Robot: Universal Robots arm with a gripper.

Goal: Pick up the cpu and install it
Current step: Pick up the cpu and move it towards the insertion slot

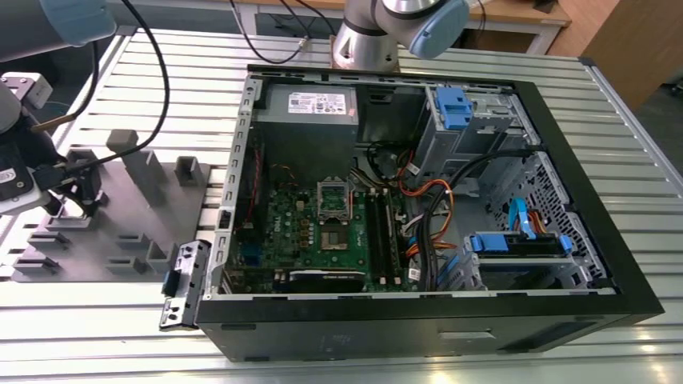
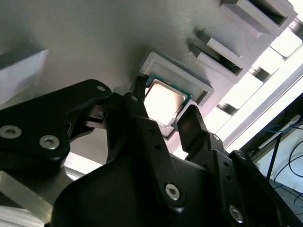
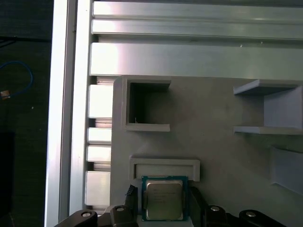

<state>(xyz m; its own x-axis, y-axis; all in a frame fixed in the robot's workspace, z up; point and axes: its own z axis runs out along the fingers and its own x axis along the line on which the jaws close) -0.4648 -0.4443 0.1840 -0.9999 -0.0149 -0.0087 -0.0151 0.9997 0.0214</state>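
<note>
Fingers [image 2: 190, 124] of my gripper [image 2: 164, 105] spread, straddling the chip [image 3: 163, 199] — one beside each opposite edge, probably for a square pinch. Chip lies flat in its tray [image 3: 222, 156] pocket — apparently not yet lifted.

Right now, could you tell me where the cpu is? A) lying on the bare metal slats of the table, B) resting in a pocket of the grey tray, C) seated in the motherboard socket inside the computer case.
B: both wrist views show the cpu lying flat in a framed pocket of the grey tray, with the gripper close over it.
</note>
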